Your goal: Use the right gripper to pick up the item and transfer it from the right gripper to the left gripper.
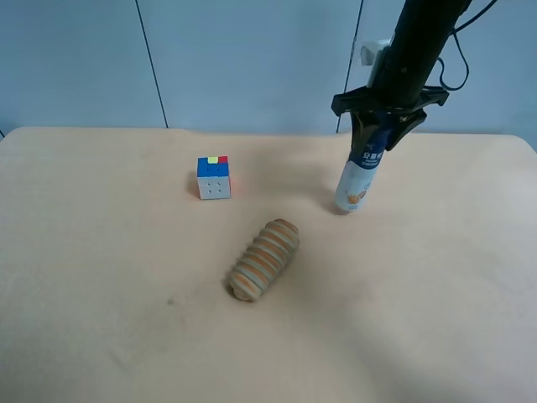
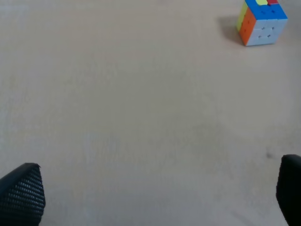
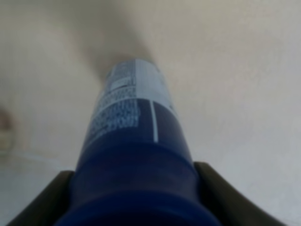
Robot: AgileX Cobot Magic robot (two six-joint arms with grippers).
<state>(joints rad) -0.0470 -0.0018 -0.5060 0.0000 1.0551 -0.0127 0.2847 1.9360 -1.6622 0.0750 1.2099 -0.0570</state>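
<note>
As the right claw [image 1: 377,134] clamps the item [image 1: 356,180], the left claw [image 2: 155,190] gapes.

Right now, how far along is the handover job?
Done: the right gripper clamps the item by its blue cap. In hand: the lift; the item tilts, base at or near the table. Left: the transfer; the left gripper is open, holding nothing.
</note>
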